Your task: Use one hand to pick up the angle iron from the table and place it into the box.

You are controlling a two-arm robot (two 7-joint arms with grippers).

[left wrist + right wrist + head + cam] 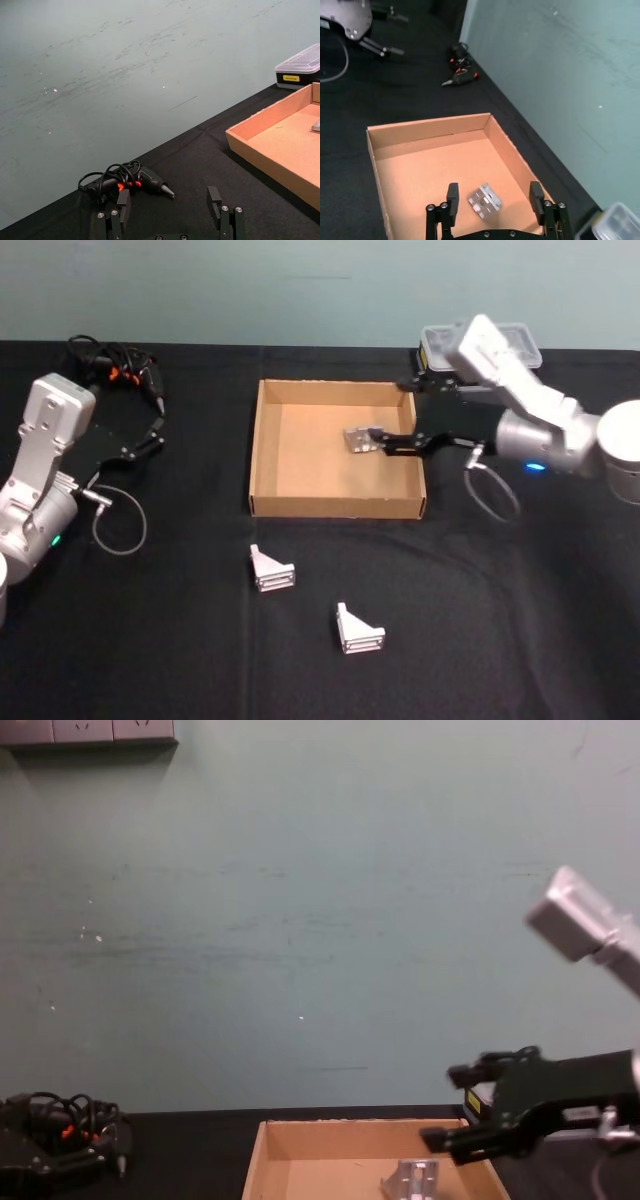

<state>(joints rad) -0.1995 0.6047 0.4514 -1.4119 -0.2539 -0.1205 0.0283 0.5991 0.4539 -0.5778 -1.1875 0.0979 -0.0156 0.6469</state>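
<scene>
Black bench carries a tan cardboard box at its far middle. The right gripper hangs over the box's right half, jaws apart and holding nothing. The left gripper is parked far left, jaws also apart. One angle iron lies on the box floor below the right jaws. Two spare angle irons lie on the bench, near side of the box.

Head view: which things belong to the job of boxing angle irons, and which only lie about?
Job: box, angle iron inside it, two angle irons on table, open right pincer.
Lying about: corded tool, lidded black case, parked left pincer.
</scene>
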